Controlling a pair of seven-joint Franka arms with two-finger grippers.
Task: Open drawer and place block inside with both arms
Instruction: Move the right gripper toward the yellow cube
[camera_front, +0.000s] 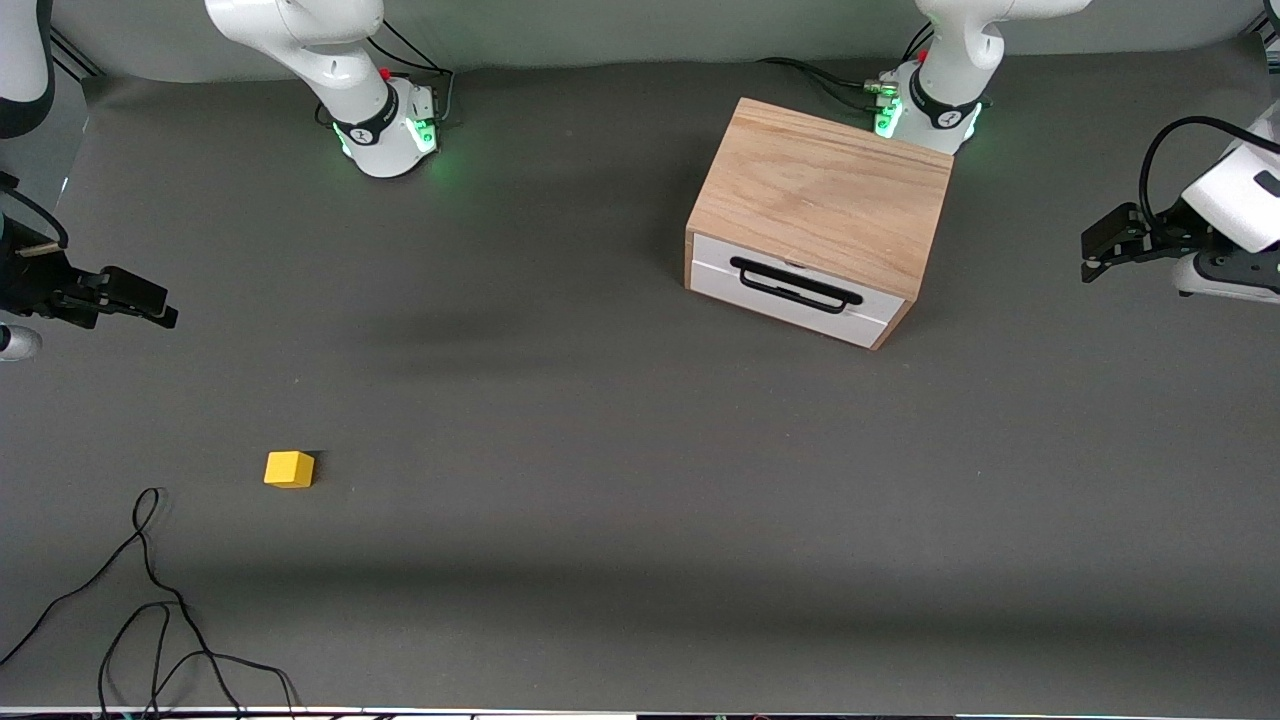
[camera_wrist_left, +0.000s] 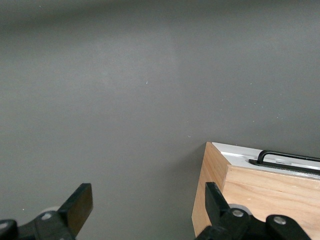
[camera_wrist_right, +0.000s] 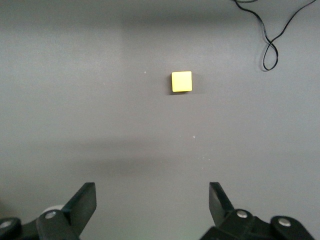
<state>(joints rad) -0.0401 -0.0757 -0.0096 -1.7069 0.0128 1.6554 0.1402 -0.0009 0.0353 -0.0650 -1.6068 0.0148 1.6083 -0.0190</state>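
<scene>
Drawer (camera_front: 797, 291) shut in its box (camera_front: 825, 195). Left gripper (camera_front: 1090, 257) waits beside box, fingers wide, empty. Right gripper (camera_front: 165, 309) hangs wide, empty, well apart from block (camera_front: 289, 469).

table (camera_front: 620, 520): dark grey cloth | black cable (camera_front: 150, 600): loose loops, edge nearest front camera

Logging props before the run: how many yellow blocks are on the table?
1. The yellow block lies on the grey table toward the right arm's end, nearer the front camera than the drawer, which is closed, so its inside is hidden.
</scene>
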